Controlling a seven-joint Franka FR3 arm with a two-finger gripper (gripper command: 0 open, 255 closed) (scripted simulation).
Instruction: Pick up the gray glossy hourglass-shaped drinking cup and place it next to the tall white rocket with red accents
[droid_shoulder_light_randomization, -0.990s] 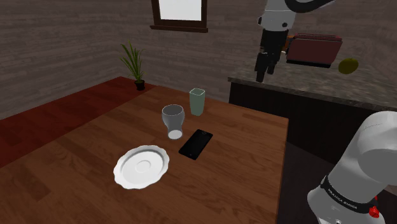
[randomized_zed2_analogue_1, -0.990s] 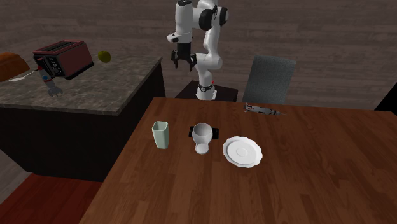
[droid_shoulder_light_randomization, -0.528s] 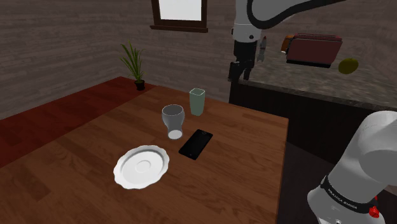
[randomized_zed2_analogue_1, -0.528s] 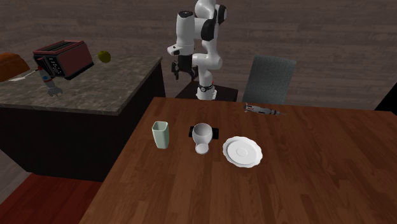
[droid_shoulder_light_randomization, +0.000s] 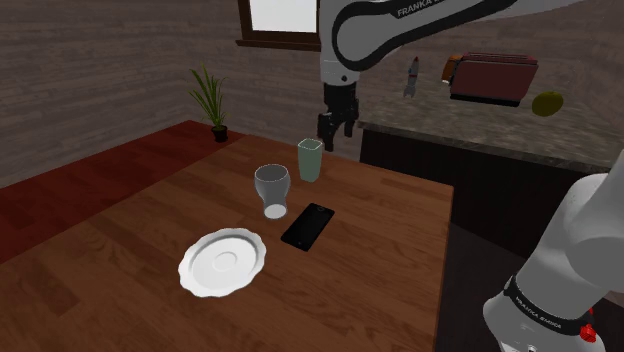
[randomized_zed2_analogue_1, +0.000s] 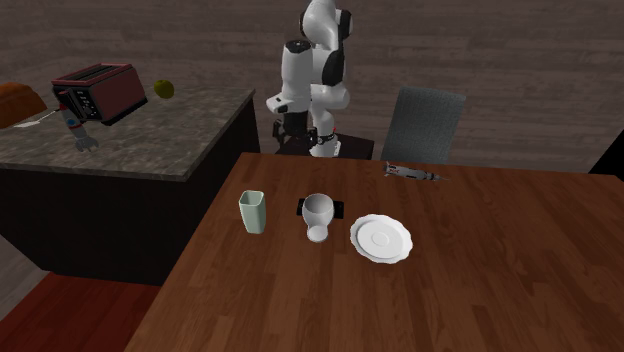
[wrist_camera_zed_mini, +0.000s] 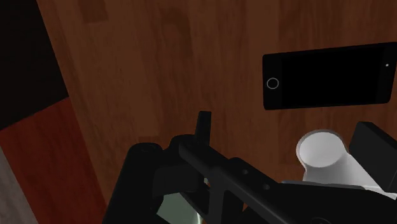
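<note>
The gray glossy hourglass cup (droid_shoulder_light_randomization: 271, 190) (randomized_zed2_analogue_1: 318, 215) stands upright in the middle of the wooden table (droid_shoulder_light_randomization: 150, 225); its pale round end (wrist_camera_zed_mini: 321, 151) shows near one finger in my wrist view. The white rocket with red accents (droid_shoulder_light_randomization: 411, 77) (randomized_zed2_analogue_1: 79, 131) is on the stone counter beside the toaster. My gripper (droid_shoulder_light_randomization: 335, 142) (randomized_zed2_analogue_1: 293, 127) (wrist_camera_zed_mini: 287, 125) hangs open and empty over the table's edge by the counter. It is a little above and just beyond a pale green cup (droid_shoulder_light_randomization: 310, 160), and a few hand's widths from the hourglass cup.
A black phone (droid_shoulder_light_randomization: 307, 226) (wrist_camera_zed_mini: 331, 75) lies beside the hourglass cup, and a white plate (droid_shoulder_light_randomization: 223, 262) lies closer to the shoulder camera. The counter (droid_shoulder_light_randomization: 480, 130) holds a red toaster (droid_shoulder_light_randomization: 490, 77) and a yellow-green fruit (droid_shoulder_light_randomization: 546, 103). A grey chair (randomized_zed2_analogue_1: 422, 125) and a slim grey object (randomized_zed2_analogue_1: 412, 173) are at the table's robot side.
The arm has swung from over the counter toward the shoulder view's left and come down, so the gripper now hangs by the green cup. Nothing on the table has moved.
</note>
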